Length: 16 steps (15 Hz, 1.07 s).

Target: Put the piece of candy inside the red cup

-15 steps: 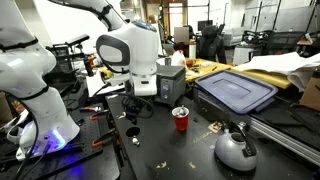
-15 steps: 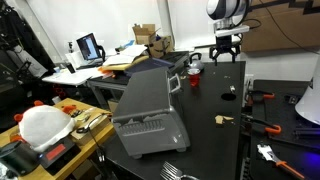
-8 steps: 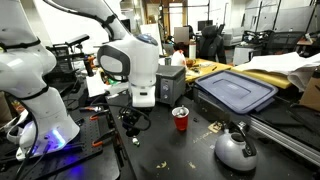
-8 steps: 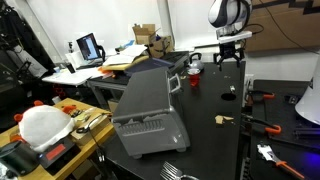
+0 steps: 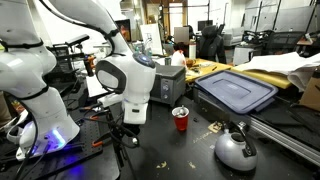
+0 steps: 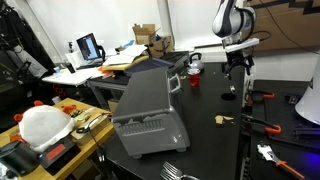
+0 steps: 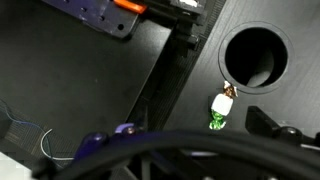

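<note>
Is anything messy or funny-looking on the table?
Yes. In the wrist view a green-wrapped candy lies loose beside a round hole in the black table. In an exterior view pale scraps are scattered near the silver kettle. The red cup stands upright.

red cup (image 5: 180, 120) upright on table (image 5: 165, 152) | kettle (image 5: 236, 150) near | arm (image 5: 128, 82) low beside cup

I see the black table (image 5: 190, 150) — the candy (image 7: 220, 112) lies on it almost under the gripper (image 6: 238, 70), the red cup (image 5: 180, 119) and the silver kettle (image 5: 236, 150) stand well aside.
</note>
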Available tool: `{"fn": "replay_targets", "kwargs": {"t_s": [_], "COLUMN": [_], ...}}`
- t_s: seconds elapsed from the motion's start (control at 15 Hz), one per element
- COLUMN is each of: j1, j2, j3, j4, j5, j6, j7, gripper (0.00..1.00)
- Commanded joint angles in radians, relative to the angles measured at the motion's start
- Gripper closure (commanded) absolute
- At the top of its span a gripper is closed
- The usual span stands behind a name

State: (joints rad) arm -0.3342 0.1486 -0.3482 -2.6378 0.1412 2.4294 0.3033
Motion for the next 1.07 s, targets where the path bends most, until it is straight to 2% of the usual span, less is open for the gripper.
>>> {"fn": "replay_targets", "kwargs": {"t_s": [0.0, 0.67, 1.0], "j1": [-0.004, -0.010, -0.025], "j2": [0.035, 0.095, 0.146], "j3": [0.007, 0.061, 0.080], "j4": [-0.019, 0.020, 0.092], "j5": [0.041, 0.198, 0.304], "j6": [0.000, -0.005, -0.005], "j7": [-0.063, -0.200, -0.225], "gripper": [0.00, 0.00, 0.00]}}
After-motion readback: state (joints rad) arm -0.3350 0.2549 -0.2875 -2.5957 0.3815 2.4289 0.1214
